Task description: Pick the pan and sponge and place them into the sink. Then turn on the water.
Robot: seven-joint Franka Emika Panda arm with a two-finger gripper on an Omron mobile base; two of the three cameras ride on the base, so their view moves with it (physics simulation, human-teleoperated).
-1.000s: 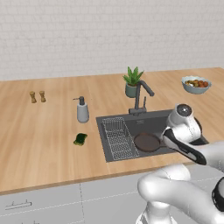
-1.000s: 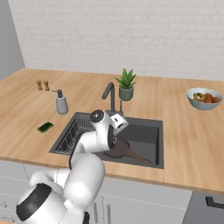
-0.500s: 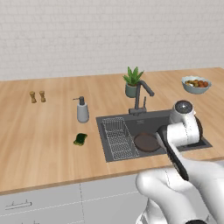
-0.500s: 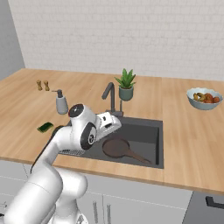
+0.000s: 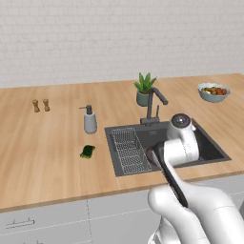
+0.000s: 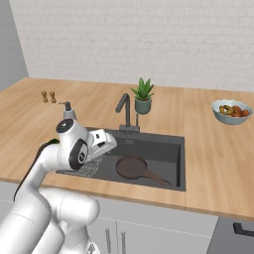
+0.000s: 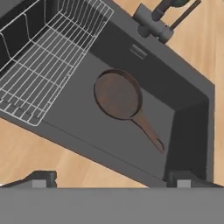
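Left base view: with the two-finger gripper (image 6: 106, 140) spread empty over the dark recessed sink (image 5: 209, 148), the small green rectangular sponge (image 5: 87, 151) is judged well off to its left on the wooden counter (image 5: 43, 147).

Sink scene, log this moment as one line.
pan: in sink | sponge: on counter, left of sink | gripper: open, empty, above sink | faucet: no water

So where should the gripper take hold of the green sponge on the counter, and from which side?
Probably from straight above, closing the open gripper across the narrower sides of the sponge. It lies flat on the counter, left of the sink, with free space around it; the soap dispenser stands apart behind it.
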